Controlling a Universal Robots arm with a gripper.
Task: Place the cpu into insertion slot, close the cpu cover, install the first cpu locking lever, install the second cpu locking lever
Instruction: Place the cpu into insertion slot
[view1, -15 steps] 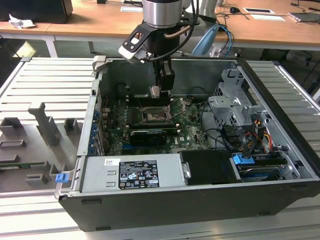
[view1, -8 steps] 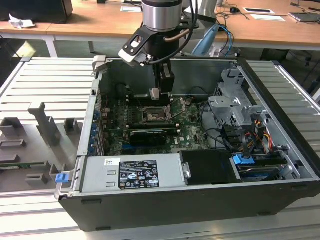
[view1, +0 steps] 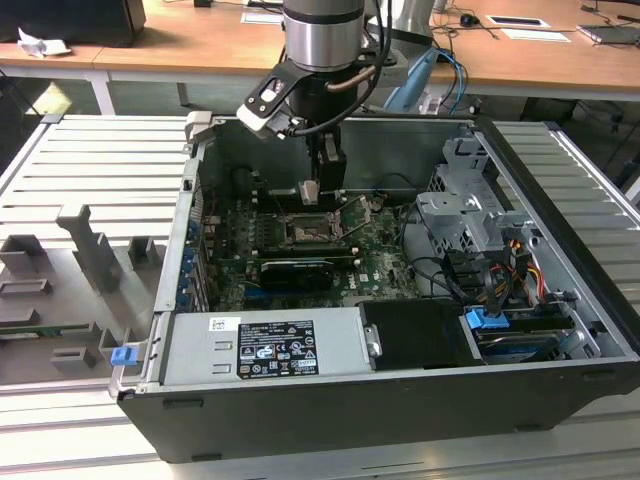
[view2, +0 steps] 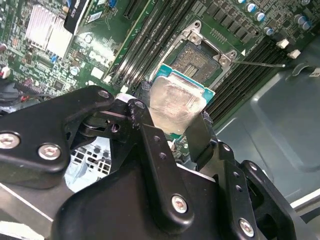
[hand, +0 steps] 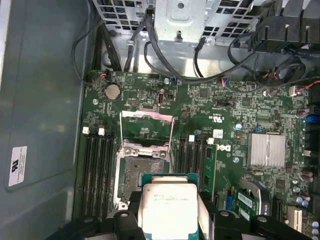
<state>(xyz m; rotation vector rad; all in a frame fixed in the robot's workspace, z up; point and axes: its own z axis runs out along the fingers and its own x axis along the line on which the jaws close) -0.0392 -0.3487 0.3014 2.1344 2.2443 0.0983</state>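
**CPU in grip above the socket, not seated**

Fingers (view2: 199, 134) are clamped on the cpu (view2: 177, 102), one on each of two opposite edges. The pale metal face points back at the wrist cameras, and green substrate shows around the lid.

In the exterior view the gripper (view1: 318, 188) hangs inside the open computer case (view1: 560, 200), which lies on its side on the slatted worktop (view1: 90, 170). The chip is clear of the board.

The insertion slot (hand: 135, 175) is bare, with its dark contact field visible. Both wrist views put the chip near the slot, overlapping one edge rather than square over it. I can't tell the height above it.

The cpu cover (hand: 146, 125) is swung open and stands away from the socket. A thin wire lever (view2: 260, 63) also looks released. The memory slots (hand: 97, 165) flank the socket on both sides.

Handling, my read:
- Light, thin and rigid, so it won't flex and little squeeze is needed
- The metal lid is smooth and likely slippery, which makes the edges the right place to hold it, as it is held now
- Grip area is small, so any tilt in the fingers carries straight to the chip
- The underside contacts and the socket field are the fragile parts, so it tolerates no sliding or sideways drag across the socket
- Orientation matters, but I can't make out the corner mark or notches from here
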